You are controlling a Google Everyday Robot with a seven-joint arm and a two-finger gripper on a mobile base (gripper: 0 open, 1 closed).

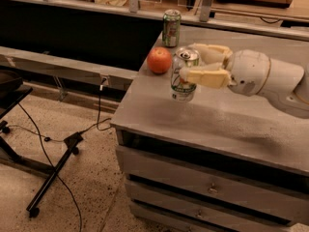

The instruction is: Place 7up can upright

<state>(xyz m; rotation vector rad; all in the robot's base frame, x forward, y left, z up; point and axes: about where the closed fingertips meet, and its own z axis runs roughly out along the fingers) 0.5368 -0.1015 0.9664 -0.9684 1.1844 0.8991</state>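
The 7up can, white-silver with green patches and a silver top, is held upright over the left front part of the grey counter. My gripper comes in from the right, with its cream fingers closed around the can's upper half. The can's base is at or just above the counter top; I cannot tell whether it touches.
An orange round fruit lies just left of the can. A darker green can stands behind it near the counter's back edge. Drawers sit below the counter. Cables and a black stand lie on the floor at left.
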